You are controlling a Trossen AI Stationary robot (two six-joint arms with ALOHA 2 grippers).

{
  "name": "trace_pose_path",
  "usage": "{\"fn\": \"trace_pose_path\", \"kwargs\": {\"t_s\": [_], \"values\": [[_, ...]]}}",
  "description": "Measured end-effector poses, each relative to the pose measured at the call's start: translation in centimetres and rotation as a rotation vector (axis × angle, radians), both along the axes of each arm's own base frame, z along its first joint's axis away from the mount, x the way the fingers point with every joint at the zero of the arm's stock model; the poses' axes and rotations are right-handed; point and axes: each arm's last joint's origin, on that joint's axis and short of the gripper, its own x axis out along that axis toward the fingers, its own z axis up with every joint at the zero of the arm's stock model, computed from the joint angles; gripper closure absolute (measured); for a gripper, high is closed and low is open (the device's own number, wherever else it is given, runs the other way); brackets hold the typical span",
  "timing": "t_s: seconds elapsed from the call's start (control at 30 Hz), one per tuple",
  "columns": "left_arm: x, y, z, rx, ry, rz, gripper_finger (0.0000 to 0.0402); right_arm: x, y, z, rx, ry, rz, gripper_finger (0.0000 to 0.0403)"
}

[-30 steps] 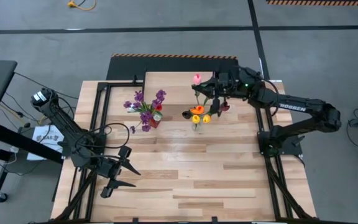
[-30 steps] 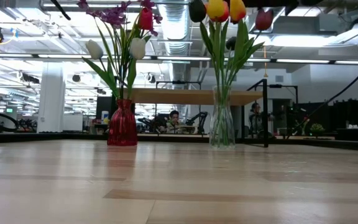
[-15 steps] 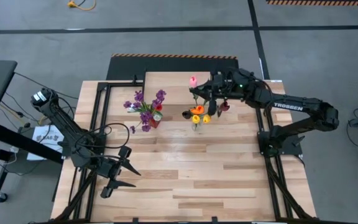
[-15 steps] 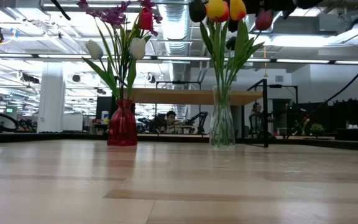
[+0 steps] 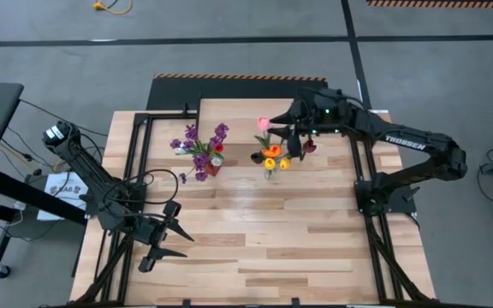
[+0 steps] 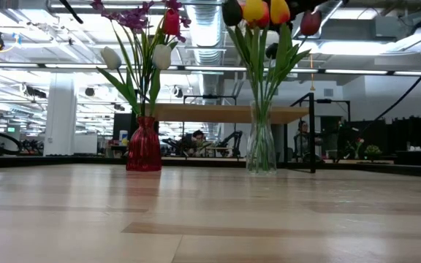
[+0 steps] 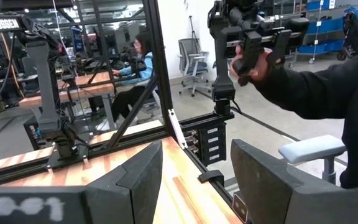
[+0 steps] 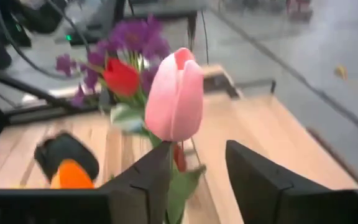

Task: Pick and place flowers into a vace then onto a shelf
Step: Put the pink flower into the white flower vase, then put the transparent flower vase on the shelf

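The right gripper [image 5: 274, 130], opening around a pink tulip [image 5: 264, 125], hovers above the clear vase [image 6: 261, 148]. Letting the stem drop straight should avoid snagging. The left gripper [image 5: 168, 237] rests open.

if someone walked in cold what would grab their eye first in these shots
Probably the pink tulip between the right gripper's opening fingers, above the shelf at the table's far edge and beside the clear vase of orange and yellow tulips. Next, the red vase of purple sprigs and a red tulip, left of the clear one. The left gripper waits open at the near left.
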Motion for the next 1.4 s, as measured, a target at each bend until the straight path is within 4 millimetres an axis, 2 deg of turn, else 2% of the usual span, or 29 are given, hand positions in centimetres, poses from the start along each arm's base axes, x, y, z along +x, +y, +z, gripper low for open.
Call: {"fn": "trace_pose_path", "kwargs": {"t_s": [0.17, 0.33, 0.53, 0.73, 0.9, 1.0, 1.17, 1.3, 1.4], "values": [[0.0, 0.0, 0.0, -0.001, 0.000, 0.002, 0.0219, -0.8, 0.4, 1.2, 0.030, 0.115, -0.020, 0.0231], [0.0, 0.0, 0.0, -0.002, 0.000, 0.004, 0.0219, -2.0, 0.8, 2.9, 0.043, 0.212, -0.047, 0.0223], [0.0, 0.0, 0.3, -0.008, -0.003, 0.031, 0.0219, -3.0, 1.4, 5.6, 0.040, 0.201, -0.049, 0.0229], [-0.4, -0.3, 1.0, 0.053, 0.005, 0.148, 0.0219, -3.2, 3.8, 9.0, -0.077, 0.094, 0.077, 0.0237], [-1.6, -1.2, 2.4, 0.113, -0.024, 0.222, 0.0219, -3.3, 6.7, 10.7, -0.073, 0.033, 0.188, 0.0239], [-2.7, -1.9, 3.3, 0.131, -0.042, 0.242, 0.0219, -3.5, 8.8, 10.9, -0.035, 0.045, 0.234, 0.0239], [-4.8, -2.6, 4.2, 0.147, -0.070, 0.183, 0.0219, -4.2, 12.0, 9.7, 0.042, 0.179, 0.194, 0.0239], [-6.0, -2.1, 4.0, 0.169, -0.037, 0.119, 0.0219, -5.1, 14.9, 8.4, 0.144, 0.312, 0.171, 0.0239], [-6.5, -1.4, 3.6, 0.163, 0.026, 0.011, 0.0219, -5.4, 17.4, 7.0, 0.236, 0.344, 0.170, 0.0239]]}}
